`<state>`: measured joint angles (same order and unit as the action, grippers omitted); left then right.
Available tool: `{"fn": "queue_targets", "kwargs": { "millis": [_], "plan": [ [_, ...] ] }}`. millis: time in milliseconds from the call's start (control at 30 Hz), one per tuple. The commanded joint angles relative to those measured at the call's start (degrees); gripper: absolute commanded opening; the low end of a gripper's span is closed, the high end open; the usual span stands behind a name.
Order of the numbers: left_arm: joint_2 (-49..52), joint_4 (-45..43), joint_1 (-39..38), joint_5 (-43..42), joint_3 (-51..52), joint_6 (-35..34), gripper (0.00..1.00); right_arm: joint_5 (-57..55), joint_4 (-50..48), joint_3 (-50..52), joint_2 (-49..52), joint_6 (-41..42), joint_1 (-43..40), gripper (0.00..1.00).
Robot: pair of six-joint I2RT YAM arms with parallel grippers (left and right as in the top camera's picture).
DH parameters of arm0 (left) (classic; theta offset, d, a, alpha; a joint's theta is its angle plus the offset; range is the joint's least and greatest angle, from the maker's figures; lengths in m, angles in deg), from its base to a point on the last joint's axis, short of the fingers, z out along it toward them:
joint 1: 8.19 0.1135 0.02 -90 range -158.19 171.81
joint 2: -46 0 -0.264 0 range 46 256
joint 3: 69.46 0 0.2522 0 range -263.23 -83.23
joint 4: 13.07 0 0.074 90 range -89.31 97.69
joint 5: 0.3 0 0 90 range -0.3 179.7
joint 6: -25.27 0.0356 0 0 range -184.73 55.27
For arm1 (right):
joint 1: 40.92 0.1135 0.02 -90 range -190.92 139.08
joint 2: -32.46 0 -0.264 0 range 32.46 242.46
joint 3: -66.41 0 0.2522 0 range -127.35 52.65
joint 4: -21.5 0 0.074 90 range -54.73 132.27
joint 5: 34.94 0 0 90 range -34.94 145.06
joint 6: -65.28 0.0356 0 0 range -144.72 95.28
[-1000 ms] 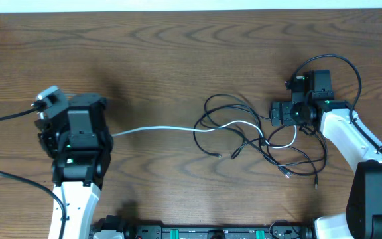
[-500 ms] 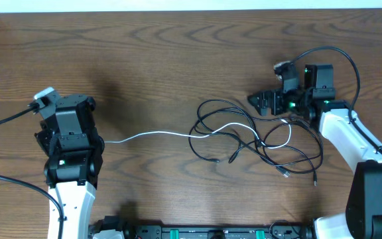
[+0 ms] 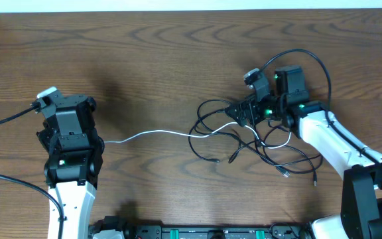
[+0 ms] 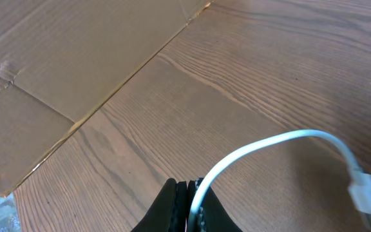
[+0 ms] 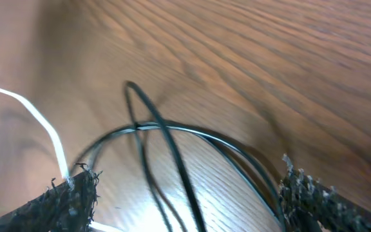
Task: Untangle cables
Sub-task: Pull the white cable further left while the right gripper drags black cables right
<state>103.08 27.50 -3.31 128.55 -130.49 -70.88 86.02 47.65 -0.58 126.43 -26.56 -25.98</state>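
Observation:
A tangle of thin black cables point(image 3: 244, 136) lies right of the table's middle. One white cable point(image 3: 158, 135) runs from the tangle leftward to my left gripper point(image 3: 65, 143). In the left wrist view the left gripper point(image 4: 189, 196) is shut on the white cable point(image 4: 256, 149), whose plug end point(image 4: 364, 192) hangs to the right. My right gripper point(image 3: 234, 111) is open at the tangle's upper edge. In the right wrist view its fingers point(image 5: 185, 193) stand wide apart with black cable loops point(image 5: 166, 142) between them, and the white cable point(image 5: 40, 122) passes at the left.
A sheet of cardboard point(image 4: 57, 64) lies along the table's left edge, seen in the left wrist view. Thicker black arm cables point(image 3: 5, 116) trail off to the left. A white wall edge point(image 3: 191, 5) runs along the back of the table.
My right gripper has moved left and down from the tangle's right side onto its upper edge. The left gripper shifted slightly left a second ago, drawing the white cable along, then stayed still.

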Motion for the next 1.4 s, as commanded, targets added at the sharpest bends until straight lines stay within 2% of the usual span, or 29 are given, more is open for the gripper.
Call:
{"fn": "queue_targets", "kwargs": {
  "millis": [0,67,100,133,233,333,433,567,967,1367],
  "plan": [
    [-0.72,0.17,0.35,-0.09,0.44,-0.52,0.07,-10.38,0.98,-0.22,1.46,-0.33,1.16,0.76],
    [-0.70,0.17,0.35,-0.09,0.44,-0.52,0.07,-13.38,2.21,-0.22,2.54,-0.31,0.96,0.63],
    [-0.72,0.17,0.35,-0.07,0.44,-0.52,0.07,-14.62,2.73,-0.22,2.84,-0.28,0.81,0.53],
    [-0.72,0.17,0.35,-0.07,0.44,-0.52,0.07,-17.09,3.56,-0.22,3.54,-0.28,0.57,0.38],
    [-0.72,0.17,0.37,0.72,0.44,-0.50,0.07,-24.22,5.51,-0.22,4.52,2.16,0.00,0.17],
    [-0.72,0.17,0.68,3.23,0.44,-0.50,0.07,-34.01,8.02,-0.22,4.74,4.83,-1.40,0.01],
    [-0.72,0.17,2.08,4.48,0.44,-0.48,0.08,-41.94,9.86,-0.22,4.74,5.66,-4.37,0.01],
    [-0.70,0.17,5.42,4.48,0.44,-0.50,0.07,-47.12,10.60,-0.22,4.74,5.66,-11.41,0.01],
    [-0.61,0.15,19.98,3.98,0.44,-4.37,0.08,-46.90,10.32,-0.22,4.74,5.66,-37.57,0.01],
    [-0.61,0.07,31.78,3.82,0.44,-5.16,0.07,-44.70,7.67,-0.22,4.74,5.68,-50.64,0.01]
  ]
}}
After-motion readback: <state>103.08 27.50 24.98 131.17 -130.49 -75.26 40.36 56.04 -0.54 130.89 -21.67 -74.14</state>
